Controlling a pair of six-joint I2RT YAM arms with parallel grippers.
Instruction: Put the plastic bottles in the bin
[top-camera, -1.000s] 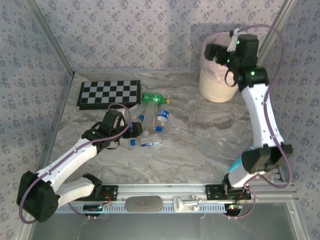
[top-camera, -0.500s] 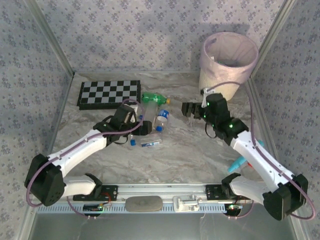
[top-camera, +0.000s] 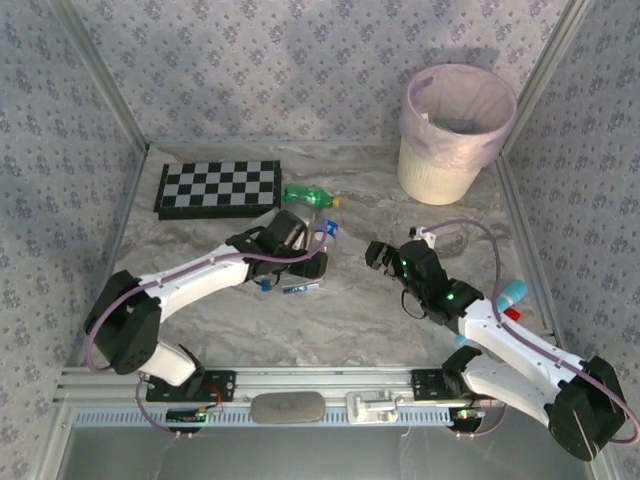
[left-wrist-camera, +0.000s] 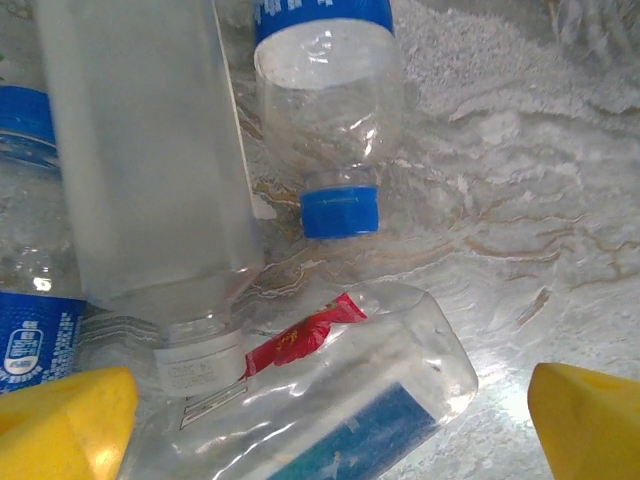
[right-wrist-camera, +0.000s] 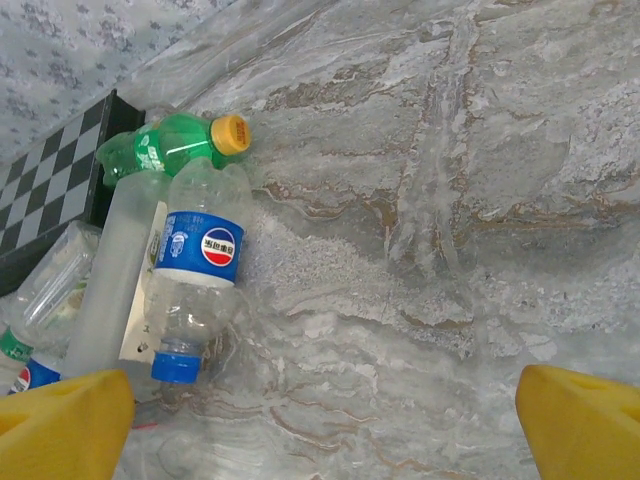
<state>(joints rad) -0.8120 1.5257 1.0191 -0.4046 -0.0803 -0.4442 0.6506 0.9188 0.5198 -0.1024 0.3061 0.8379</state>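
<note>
Blue-label bottle (right-wrist-camera: 200, 270) flat, cap nearward; left end effector (left-wrist-camera: 320, 425), right end effector (right-wrist-camera: 320, 425) apart.

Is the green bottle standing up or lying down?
Lying down. The green bottle rests on its side on the table, its yellow cap pointing sideways, next to the checkerboard.

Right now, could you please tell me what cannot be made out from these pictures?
Bin contents, top view: shadow and bag folds hide them.
Bottle count in the pile, top view: the left arm covers most.
Frosted bottle, left wrist view: top edge cuts it off.
Crushed bottle, left wrist view: bottom edge cuts its label.
Teal object, top view: partly behind the right arm.
</note>
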